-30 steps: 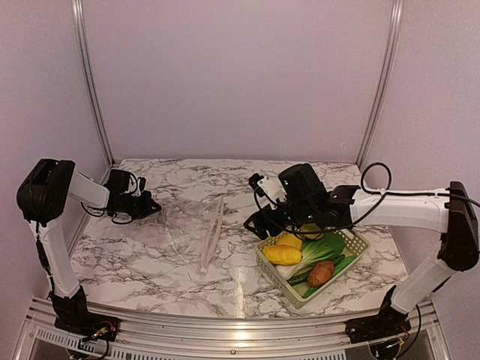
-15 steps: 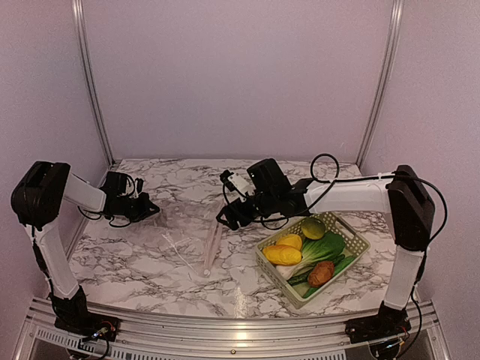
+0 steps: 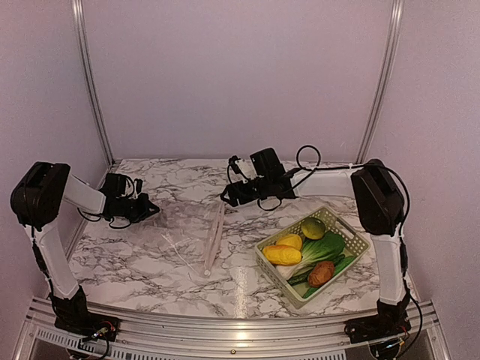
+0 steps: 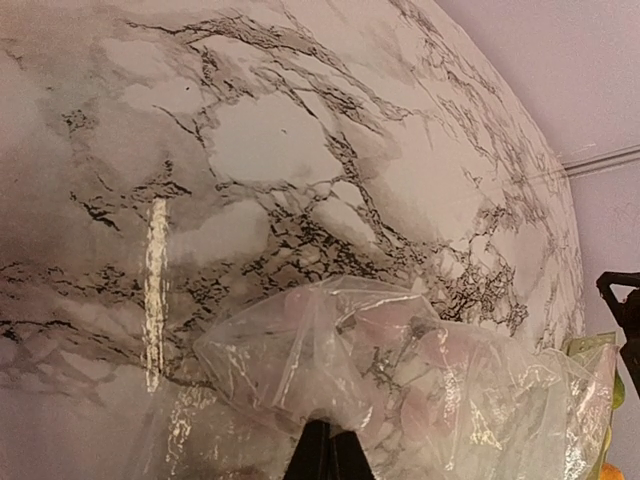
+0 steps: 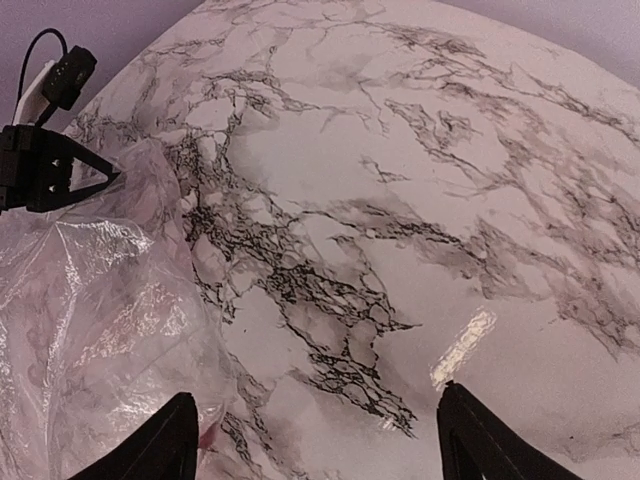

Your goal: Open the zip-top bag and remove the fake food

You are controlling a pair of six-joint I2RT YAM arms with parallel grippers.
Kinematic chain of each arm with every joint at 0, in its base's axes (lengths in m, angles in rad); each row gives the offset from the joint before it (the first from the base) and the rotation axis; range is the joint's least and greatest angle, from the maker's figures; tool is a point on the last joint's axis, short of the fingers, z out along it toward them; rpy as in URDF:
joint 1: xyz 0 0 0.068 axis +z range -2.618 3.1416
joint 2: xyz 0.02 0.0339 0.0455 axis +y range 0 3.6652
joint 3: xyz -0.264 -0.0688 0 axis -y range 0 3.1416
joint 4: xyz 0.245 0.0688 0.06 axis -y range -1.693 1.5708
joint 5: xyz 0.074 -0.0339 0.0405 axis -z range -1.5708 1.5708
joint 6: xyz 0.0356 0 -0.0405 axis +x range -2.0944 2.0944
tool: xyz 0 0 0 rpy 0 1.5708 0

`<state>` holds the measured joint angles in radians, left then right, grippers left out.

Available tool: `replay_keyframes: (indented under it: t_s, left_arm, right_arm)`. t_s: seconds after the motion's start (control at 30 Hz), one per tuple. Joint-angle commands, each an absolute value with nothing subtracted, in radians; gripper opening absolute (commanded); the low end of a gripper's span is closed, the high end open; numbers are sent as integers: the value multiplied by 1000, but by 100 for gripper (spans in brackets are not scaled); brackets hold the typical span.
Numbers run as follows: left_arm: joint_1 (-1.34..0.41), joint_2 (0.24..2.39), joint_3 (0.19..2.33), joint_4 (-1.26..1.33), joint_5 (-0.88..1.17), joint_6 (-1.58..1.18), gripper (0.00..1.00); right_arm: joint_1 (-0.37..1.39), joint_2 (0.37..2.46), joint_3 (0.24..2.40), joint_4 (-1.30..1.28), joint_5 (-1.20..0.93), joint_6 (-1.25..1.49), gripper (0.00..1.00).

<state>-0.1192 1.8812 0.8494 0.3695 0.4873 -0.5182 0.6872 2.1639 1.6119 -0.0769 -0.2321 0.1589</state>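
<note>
From above, the clear bag (image 3: pixel 187 225) lies flat on the marble table (image 3: pixel 127 259), left of centre. Its whitish zipper strip (image 3: pixel 212 238) runs near to far along its right edge. The left gripper (image 3: pixel 148 209) is at the bag's far left corner, jaws closed on the plastic. The right gripper (image 3: pixel 227 196) reaches in from the right to the far end of the zipper strip with its jaws spread wide and nothing between them. Whether it touches the bag cannot be told here. The fake food (image 3: pixel 283 254) sits outside the bag in a pale lattice basket (image 3: pixel 357 241) on the near right, including a mango (image 3: pixel 313 227), bok choy (image 3: pixel 327 245) and a potato (image 3: pixel 321 272).

In the left wrist view, the left gripper (image 4: pixel 322 458) shows as dark tips pressed together at the bottom edge, pinching the crinkled bag (image 4: pixel 400 370), which bunches up ahead of it. Bare table (image 4: pixel 250 130) stretches beyond.

In the right wrist view, the right gripper (image 5: pixel 320 450) is wide open, its two fingers (image 5: pixel 165 445) far apart at the bottom, over bare table (image 5: pixel 450 200). The bag (image 5: pixel 90 300) fills the left side, its edge just beside the finger on that side. Across it, the left gripper (image 5: pixel 112 178) is clamped on the bag's far edge.
</note>
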Motion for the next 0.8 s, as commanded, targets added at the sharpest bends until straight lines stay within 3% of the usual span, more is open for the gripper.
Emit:
replay_keyframes:
  t_s: [0.0, 0.13, 0.27, 0.47, 0.77]
  left_arm:
    - [-115, 1857, 835, 399, 474, -529, 0]
    - [-114, 1862, 830, 403, 472, -534, 0]
    - [-114, 1861, 829, 401, 460, -538, 0]
    - [-93, 1848, 835, 377, 437, -532, 0]
    - [-25, 1808, 805, 379, 383, -555, 0]
  right_arm:
    - [699, 2222, 1661, -36, -377, 212, 78]
    - [700, 2259, 1676, -13, -433, 228, 73]
    - [698, 2291, 1699, -20, -465, 223, 54]
    - [689, 2290, 1696, -15, -459, 215, 0]
    - [644, 2240, 1637, -15, -278, 165, 0]
